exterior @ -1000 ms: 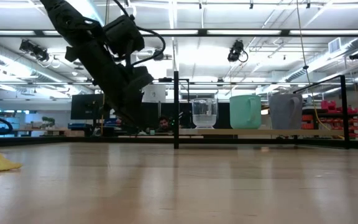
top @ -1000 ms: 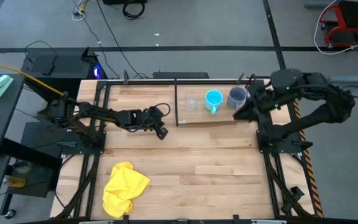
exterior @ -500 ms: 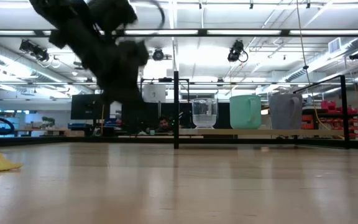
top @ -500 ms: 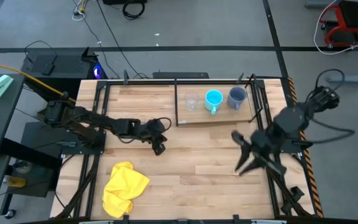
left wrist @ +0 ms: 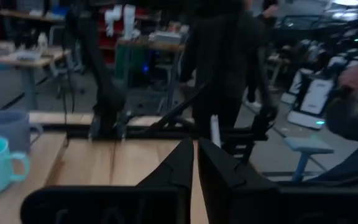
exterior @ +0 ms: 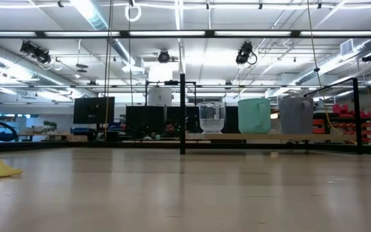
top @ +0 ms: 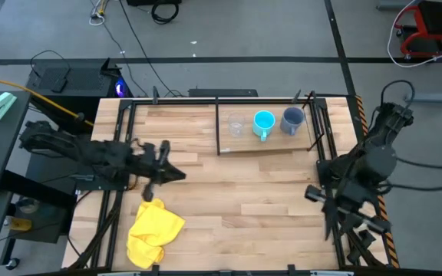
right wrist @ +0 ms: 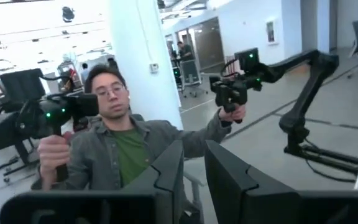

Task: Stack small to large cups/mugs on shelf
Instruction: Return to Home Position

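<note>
Cups and mugs stand upright in a row on the thin light-wood shelf board [top: 271, 146]. The small clear see-through cup [top: 236, 125] is nearest the black metal upright [top: 218, 126], the bright cyan handled mug [top: 264, 122] is in the middle, and the slightly larger grey-blue handled mug [top: 291, 119] is last. Each stands apart from its neighbour.

The clear cup looks light, thin-walled and slippery, so it would likely tip or crack under a hard squeeze. A gentle pinch across its rim suits it best. Both mugs look stiff, glazed and heavier, and a firm hold over the wall at the rim, away from the handle, should serve.

No brand, label or writing can be read on any vessel.

The left gripper [left wrist: 194, 146] hangs over the table's left side near the crumpled yellow cloth [top: 153, 222], its fingers almost touching and holding nothing. The right gripper [right wrist: 193, 149] sits at the table's right edge, narrowly parted and empty.
</note>
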`<state>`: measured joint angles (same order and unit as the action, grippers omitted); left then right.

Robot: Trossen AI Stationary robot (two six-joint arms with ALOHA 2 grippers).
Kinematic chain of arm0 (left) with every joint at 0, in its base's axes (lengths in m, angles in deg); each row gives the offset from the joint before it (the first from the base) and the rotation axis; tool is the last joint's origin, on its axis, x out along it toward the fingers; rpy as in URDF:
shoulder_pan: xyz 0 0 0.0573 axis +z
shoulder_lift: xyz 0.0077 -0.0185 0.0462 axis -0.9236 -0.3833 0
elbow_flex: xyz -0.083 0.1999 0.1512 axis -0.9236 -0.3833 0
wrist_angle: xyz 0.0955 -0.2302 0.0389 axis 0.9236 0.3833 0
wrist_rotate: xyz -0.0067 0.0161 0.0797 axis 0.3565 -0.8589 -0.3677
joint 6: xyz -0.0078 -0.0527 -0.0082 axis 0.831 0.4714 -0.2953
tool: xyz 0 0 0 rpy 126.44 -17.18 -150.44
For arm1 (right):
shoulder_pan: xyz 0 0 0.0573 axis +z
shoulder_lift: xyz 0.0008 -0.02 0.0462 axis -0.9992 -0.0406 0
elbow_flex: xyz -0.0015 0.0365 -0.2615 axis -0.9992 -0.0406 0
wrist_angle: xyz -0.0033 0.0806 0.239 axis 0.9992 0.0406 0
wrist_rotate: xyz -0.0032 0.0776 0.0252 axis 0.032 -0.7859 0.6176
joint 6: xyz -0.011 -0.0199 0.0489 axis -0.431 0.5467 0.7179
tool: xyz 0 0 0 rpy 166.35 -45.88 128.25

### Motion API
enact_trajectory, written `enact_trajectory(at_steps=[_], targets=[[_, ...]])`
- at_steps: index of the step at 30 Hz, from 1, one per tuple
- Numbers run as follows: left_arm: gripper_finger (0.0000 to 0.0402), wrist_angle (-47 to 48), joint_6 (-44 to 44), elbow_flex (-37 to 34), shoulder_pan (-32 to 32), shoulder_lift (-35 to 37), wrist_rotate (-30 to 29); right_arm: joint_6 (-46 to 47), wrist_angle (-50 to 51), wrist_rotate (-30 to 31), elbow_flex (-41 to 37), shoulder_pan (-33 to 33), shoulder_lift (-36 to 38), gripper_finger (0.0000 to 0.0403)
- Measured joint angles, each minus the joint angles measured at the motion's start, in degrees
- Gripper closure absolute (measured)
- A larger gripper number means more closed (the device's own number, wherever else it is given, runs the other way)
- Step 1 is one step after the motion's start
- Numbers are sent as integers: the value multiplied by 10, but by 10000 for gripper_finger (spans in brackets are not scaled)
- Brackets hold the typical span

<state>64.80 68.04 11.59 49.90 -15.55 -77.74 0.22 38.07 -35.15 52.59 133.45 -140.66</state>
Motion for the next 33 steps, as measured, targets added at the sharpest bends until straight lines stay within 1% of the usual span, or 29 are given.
enact_trajectory(at_steps=[3, 6, 9, 12, 16, 20, 23, 25, 29, 33], targets=[[367, 9, -7, 0, -8, 34, 0, -21, 32, 0, 0, 2, 35, 329], [368, 43, -11, 0, -2, 63, -1, -42, 62, 9, -1, 1, 79, 329], [372, 78, -22, -1, 8, 91, -1, -56, 60, 16, -13, 1, 132, 329], [377, 77, -22, -1, 14, 118, -1, -57, 59, 19, -40, 1, 192, 329], [377, 69, -37, -9, 16, 152, -1, -52, 58, 26, -103, 1, 290, 329], [369, 42, -34, -69, 21, 213, -1, -42, 7, 49, -190, 1, 395, 329], [366, -17, -19, -129, 27, 271, -1, -45, -30, 50, -243, 1, 452, 329], [366, -36, -18, -162, 27, 309, 4, -48, -32, 50, -263, 1, 474, 329], [372, -41, -7, -226, 27, 377, 5, -74, -44, 57, -308, 1, 497, 329], [378, -71, -6, -284, 27, 432, 5, -75, -82, 116, -358, 1, 506, 329]])
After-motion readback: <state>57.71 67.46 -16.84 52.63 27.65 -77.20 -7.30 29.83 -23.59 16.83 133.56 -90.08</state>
